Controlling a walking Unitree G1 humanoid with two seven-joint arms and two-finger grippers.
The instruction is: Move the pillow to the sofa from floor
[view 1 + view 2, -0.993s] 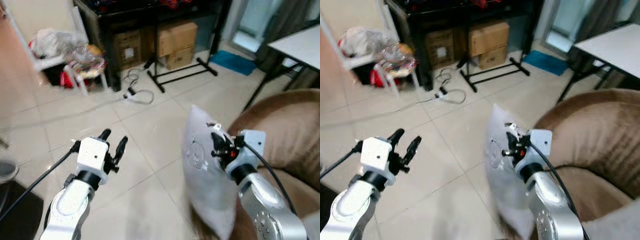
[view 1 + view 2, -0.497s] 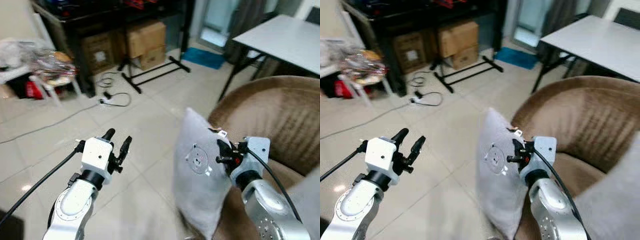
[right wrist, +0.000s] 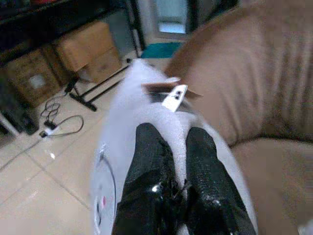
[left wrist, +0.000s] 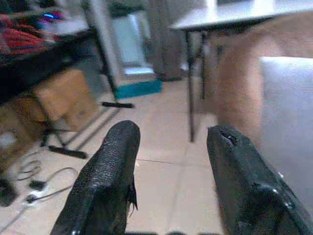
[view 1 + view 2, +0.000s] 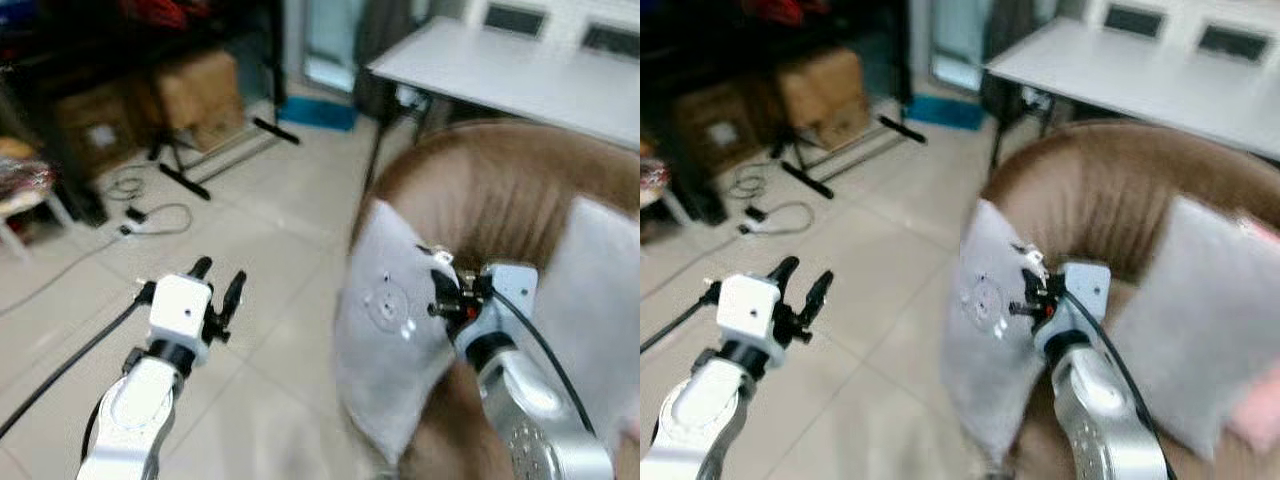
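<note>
Grey pillow (image 5: pixel 385 345) held upright by the right claw (image 5: pixel 441 292) against the front of the brown sofa (image 5: pixel 490 200).

The right claw was closed on the pillow's top edge, its two black fingers (image 3: pixel 146 166) pinched together on the fabric just below a small white tag (image 3: pixel 174 98). The pillow was hung clear of the tiled floor (image 5: pixel 270 230), beside the sofa's seat and in front of its curved backrest. A second grey pillow (image 5: pixel 1210 320) was seen leaning on the sofa, to the right of the held one. The left claw (image 5: pixel 217 283) was held over the floor, well left of the sofa, its fingers (image 4: pixel 105 176) spread apart and empty. Behind the sofa a white counter (image 5: pixel 500 70) was seen; cardboard boxes (image 5: pixel 195 90) and a cable (image 5: pixel 150 215) were seen on the floor further left.
</note>
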